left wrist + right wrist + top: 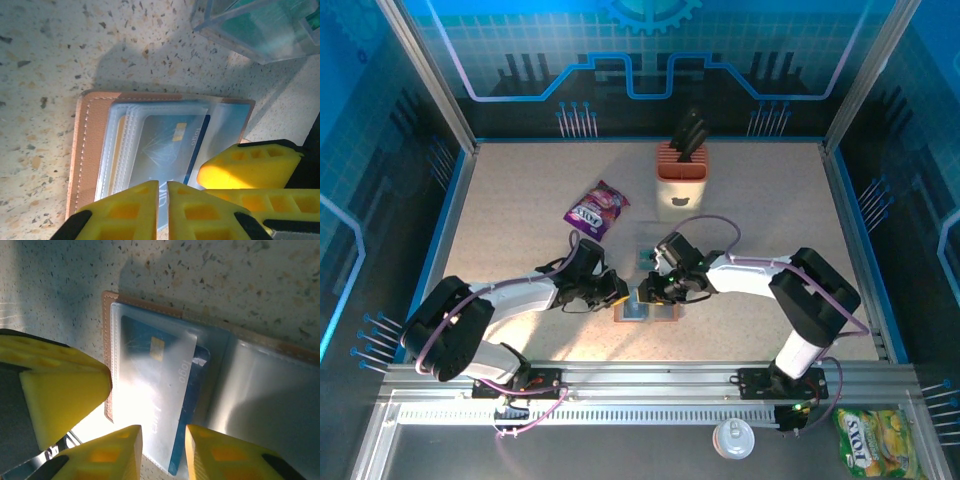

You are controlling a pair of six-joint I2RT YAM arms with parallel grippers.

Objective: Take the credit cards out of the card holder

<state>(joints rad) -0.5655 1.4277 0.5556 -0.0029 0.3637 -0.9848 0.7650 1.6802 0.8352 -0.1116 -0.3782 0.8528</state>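
The card holder (665,316) lies open and flat on the speckled table, between my two grippers. Its brown rim (90,150) frames clear pockets. A blue credit card (165,145) with a gold chip sits in the top pocket, and its long edge (187,415) sticks out of the pocket's side. My left gripper (163,186) hovers over the card's near edge, its yellow jaws almost touching. I cannot tell if the pocket's edge is pinched. My right gripper (164,432) stands open, one finger on each side of the card's protruding edge.
A clear plastic box (260,25) with teal inside lies just beyond the holder (647,258). Farther back are a purple snack packet (598,208) and a knife block (681,172). The two grippers' fingers stand very close together over the holder.
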